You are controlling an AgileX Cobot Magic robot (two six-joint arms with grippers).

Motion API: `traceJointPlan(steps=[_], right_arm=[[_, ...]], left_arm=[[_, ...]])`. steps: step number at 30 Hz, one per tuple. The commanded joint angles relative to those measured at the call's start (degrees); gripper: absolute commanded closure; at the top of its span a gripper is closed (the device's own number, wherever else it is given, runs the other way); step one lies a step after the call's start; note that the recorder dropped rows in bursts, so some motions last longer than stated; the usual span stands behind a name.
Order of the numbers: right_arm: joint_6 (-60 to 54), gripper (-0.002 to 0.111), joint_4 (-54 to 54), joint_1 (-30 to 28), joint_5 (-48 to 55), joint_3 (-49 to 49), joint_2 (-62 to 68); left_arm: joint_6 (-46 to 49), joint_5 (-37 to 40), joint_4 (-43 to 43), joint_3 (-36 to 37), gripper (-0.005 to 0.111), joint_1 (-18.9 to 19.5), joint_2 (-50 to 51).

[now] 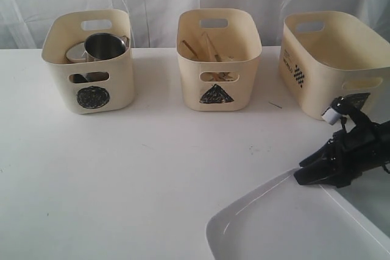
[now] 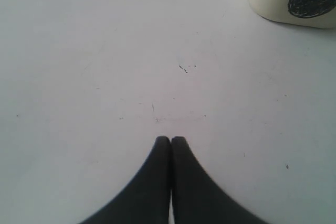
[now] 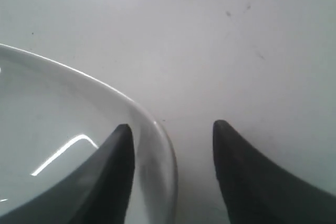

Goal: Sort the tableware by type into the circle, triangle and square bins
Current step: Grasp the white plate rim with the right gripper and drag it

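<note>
Straddling the rim of the large white plate (image 1: 274, 229), the right gripper (image 3: 172, 125) has its jaws apart: one black tip sits over the plate's inner slope and the other over the bare table (image 1: 152, 168) just outside the rim, with the rim running between them and no clamp on it visible. The plate lies at the table's near right corner, partly cut off by the exterior view's edge. The left gripper (image 2: 170, 139) has its jaws pressed together on nothing, well above open table, with the circle bin (image 1: 61, 77) near it. Three cream bins stand in a row along the far edge. The circle bin is toward the far left corner and holds a steel mug (image 1: 105, 45), with another steel rim just beside it. The triangle bin (image 1: 189, 77) is at the middle of that edge, with wooden chopsticks (image 1: 190, 48) leaning inside. The wider square bin (image 1: 317, 83) is toward the far right corner, just beyond the right arm; what it holds cannot be seen.
</note>
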Motion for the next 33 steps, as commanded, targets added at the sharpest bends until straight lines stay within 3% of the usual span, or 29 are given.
traceJointPlan(steps=[1,4,9,10,22,33], right_arm=[[-8.9,0.061,-1.8,0.0,-0.3,0.1,4.2],[-12.2,0.066,-3.5,0.0,-0.8,0.1,6.1],[-11.1,0.105,-7.8,0.0,-6.4,0.1,6.3],[-9.9,0.108,-8.0,0.0,-7.2,0.1,6.3],[-2.5,0.108,0.9,0.0,-8.0,-2.5,-4.0],[1.8,0.108,-1.3,0.0,3.8,-4.0,-13.0]], left_arm=[[-0.1,0.1,-0.3,0.2,0.107,-0.4,-0.3],[-0.1,0.1,-0.3,0.2,0.107,-0.4,-0.3],[-0.1,0.1,-0.3,0.2,0.107,-0.4,-0.3],[-0.1,0.1,-0.3,0.2,0.107,-0.4,-0.3],[-0.1,0.1,-0.3,0.2,0.107,-0.4,-0.3],[-0.1,0.1,-0.3,0.2,0.107,-0.4,-0.3]])
